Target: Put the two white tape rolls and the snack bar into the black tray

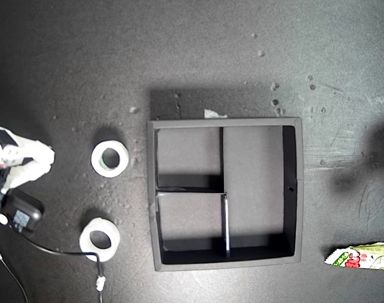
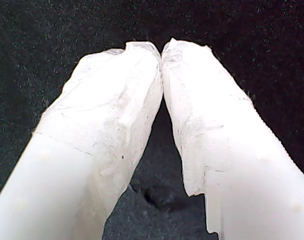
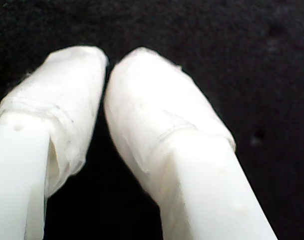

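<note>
Black tray (image 1: pixel 292 189): empty.
Rolls (image 1: pixel 110 158) (image 1: pixel 99 238): on surface, exterior view's left.
End effectors (image 2: pixel 161 52) (image 3: pixel 107 67): both closed, holding nothing.

My first tool (image 2: pixel 162 52) has two broad white plastic fingers (image 2: pixel 107 125), each wrapped toward the tip in wrinkled white tape with ragged torn edges; small grey specks and lint cling to the wrap, and smooth bare plastic shows below the tape line. My second tool (image 3: pixel 106 67) has the same white fingers (image 3: pixel 156 110) with rounder, blunter tips, taped more smoothly, the tape's edge showing as a faint ridge across each. In the exterior view, an arm at that view's left edge shows a white taped tool end (image 1: pixel 29 165), a rounded black block (image 1: pixel 21 213) with a small white dot, and a thin black cable (image 1: pixel 50 250) trailing from it.
</note>
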### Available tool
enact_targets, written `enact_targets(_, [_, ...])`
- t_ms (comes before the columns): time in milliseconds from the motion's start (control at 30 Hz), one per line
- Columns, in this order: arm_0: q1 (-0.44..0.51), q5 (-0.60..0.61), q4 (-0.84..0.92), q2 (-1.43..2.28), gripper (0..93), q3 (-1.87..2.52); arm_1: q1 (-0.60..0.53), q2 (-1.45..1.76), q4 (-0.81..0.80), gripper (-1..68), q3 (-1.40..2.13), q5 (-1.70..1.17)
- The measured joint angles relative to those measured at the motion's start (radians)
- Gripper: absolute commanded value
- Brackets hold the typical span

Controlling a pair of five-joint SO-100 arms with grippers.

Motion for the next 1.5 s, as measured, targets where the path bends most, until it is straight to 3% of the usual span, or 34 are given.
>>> enact_targets(1400, [0.000,-0.018,0.000,0.000,0.1,0.000,0.038,0.000,0.002,0.0,0.000,0.006])
enact_targets(1500, [0.000,-0.046,-0.006,0.000,0.0,0.000,0.081,0.000,0.002,0.0,0.000,0.028])
